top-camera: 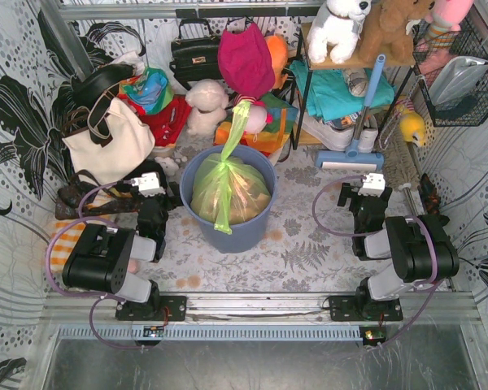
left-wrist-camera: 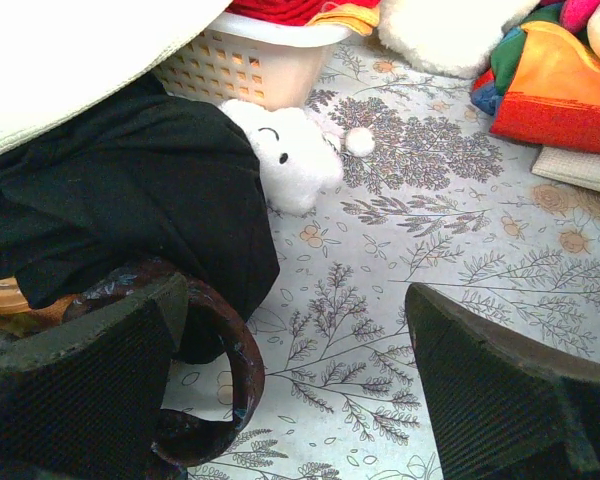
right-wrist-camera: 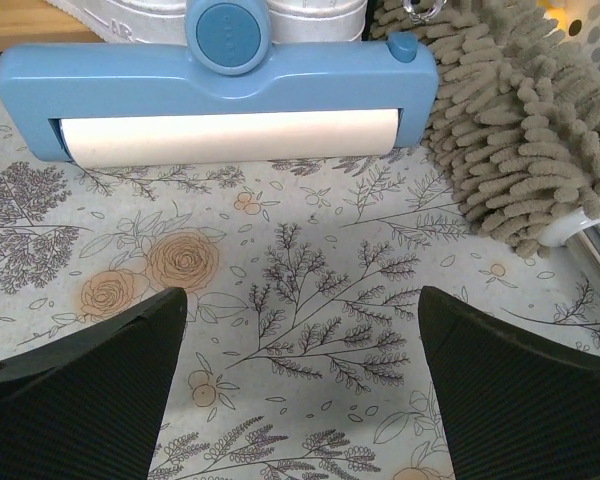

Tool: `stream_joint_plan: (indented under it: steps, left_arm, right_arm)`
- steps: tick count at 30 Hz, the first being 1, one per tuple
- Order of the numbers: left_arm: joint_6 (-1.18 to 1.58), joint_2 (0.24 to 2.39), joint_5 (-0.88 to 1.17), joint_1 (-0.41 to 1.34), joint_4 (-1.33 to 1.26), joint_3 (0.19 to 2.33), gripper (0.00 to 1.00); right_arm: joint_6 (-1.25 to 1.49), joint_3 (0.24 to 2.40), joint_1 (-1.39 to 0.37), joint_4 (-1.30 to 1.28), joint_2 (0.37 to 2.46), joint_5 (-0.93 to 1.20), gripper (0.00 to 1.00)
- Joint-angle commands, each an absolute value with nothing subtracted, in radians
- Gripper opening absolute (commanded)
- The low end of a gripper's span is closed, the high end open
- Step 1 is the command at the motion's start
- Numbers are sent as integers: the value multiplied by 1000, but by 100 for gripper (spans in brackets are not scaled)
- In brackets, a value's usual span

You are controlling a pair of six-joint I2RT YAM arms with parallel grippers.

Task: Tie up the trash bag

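Now, note the trash bag [top-camera: 230, 191]: thin translucent lime-green plastic, with crumpled tan paper showing through.
- It sits inside the blue-grey bin [top-camera: 228, 234] at mid-table, ahead of both arms and between them.
- One loop handle stands stretched upward; another green strip hangs over the bin's front rim. You can tell from above that the mouth is knotted.

Left gripper [left-wrist-camera: 300, 400]: jaws spread wide with nothing between them, over the floral cloth [left-wrist-camera: 460, 230] and beside a black fabric heap [left-wrist-camera: 130, 190].

Right gripper [right-wrist-camera: 300, 390]: jaws likewise released and empty, facing the blue roller head [right-wrist-camera: 220, 75].

Raised lettering on the white part behind that head is cut off and unreadable.
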State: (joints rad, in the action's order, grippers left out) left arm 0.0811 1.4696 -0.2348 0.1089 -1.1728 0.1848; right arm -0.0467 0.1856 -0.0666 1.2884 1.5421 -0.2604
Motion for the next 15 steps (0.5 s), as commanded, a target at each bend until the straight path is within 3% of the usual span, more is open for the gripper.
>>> stream_joint_plan:
  steps: [1,15]
  left_arm:
    - [81,1475,-223,98,-1232,207,98]
    - [81,1472,-224,98,-1241,201,98]
  right_arm:
    - [-58,182,-61,1348,1545,-242,97]
    - [-60,181,-61,1354,1545,-243,97]
